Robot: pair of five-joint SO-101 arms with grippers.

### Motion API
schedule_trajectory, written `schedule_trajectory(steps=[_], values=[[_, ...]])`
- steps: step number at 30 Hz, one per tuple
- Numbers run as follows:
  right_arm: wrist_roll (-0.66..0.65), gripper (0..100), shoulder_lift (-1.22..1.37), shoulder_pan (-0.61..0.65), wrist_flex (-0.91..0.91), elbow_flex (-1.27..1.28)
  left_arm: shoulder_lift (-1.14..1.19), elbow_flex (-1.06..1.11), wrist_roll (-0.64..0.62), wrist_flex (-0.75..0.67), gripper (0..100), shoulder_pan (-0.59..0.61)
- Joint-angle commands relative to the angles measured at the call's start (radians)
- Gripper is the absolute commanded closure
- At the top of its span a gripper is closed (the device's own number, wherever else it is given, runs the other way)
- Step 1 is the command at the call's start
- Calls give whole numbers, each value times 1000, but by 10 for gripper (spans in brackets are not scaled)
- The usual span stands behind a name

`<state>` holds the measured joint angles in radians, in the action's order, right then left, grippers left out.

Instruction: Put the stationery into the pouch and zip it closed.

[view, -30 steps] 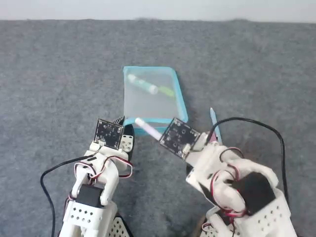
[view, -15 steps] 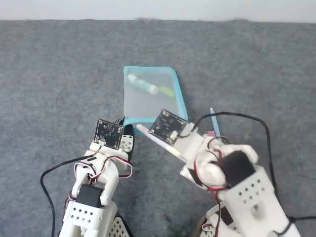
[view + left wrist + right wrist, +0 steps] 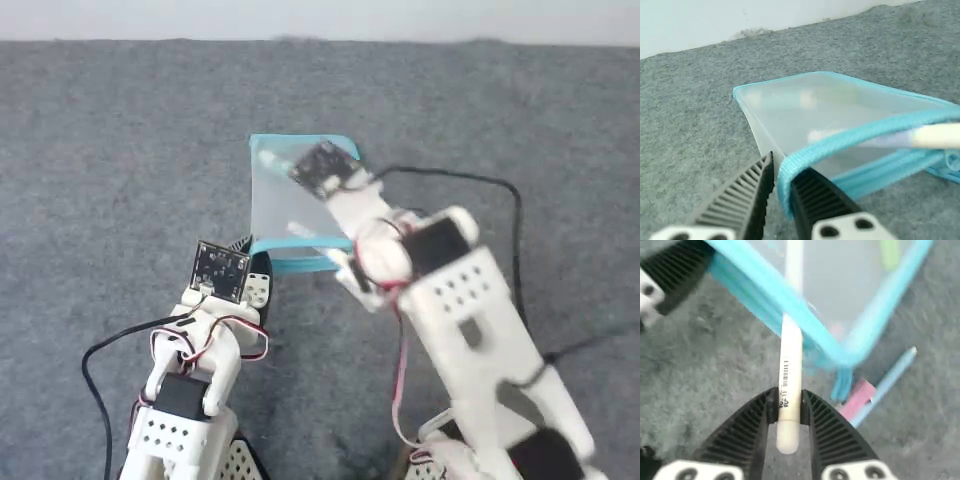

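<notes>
Pouch (image 3: 275, 200), translucent with blue trim, lies on the table (image 3: 120, 150). We see the left gripper (image 3: 780, 167) pinching its near rim at left. At right, the right gripper (image 3: 788, 400) clamps a white pen (image 3: 791, 365), its tip inside the pouch.

Lab test bench: grey felt mat (image 3: 100, 130)

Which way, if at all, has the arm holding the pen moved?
Yes. The right gripper, shut on the pen, has moved forward, from in front of the pouch up to its near rim.
</notes>
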<state>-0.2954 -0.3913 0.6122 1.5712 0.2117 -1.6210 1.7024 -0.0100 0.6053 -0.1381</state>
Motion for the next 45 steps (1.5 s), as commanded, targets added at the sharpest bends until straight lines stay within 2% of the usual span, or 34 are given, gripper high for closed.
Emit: schedule_trajectory(steps=[1, 3, 8, 11, 19, 25, 28, 37, 41, 45], values=[[9, 982, 84, 87, 48, -173, -15, -10, 6, -11, 988, -3], [-11, 927, 122, 127, 77, -221, -15, -10, 6, -11, 988, -3], [-38, 709, 128, 154, 81, -239, -17, -10, 6, -11, 988, -3], [-38, 653, 128, 137, 84, -238, -17, -10, 6, -12, 988, -3], [-38, 652, 104, 44, 91, -236, -18, -10, 6, -11, 988, -3], [-38, 652, -81, -73, 143, -219, -18, -10, 6, -11, 988, -3], [-35, 652, -205, -136, 128, -118, -18, -10, 6, -11, 988, -3], [-44, 652, -437, -315, -170, 517, -17, -10, 6, -9, 988, -3], [-109, 652, -440, -430, -297, 672, -18, -10, 6, -9, 988, -2], [-58, 652, -406, -443, -438, 815, -18, -10, 6, -15, 988, -3]])
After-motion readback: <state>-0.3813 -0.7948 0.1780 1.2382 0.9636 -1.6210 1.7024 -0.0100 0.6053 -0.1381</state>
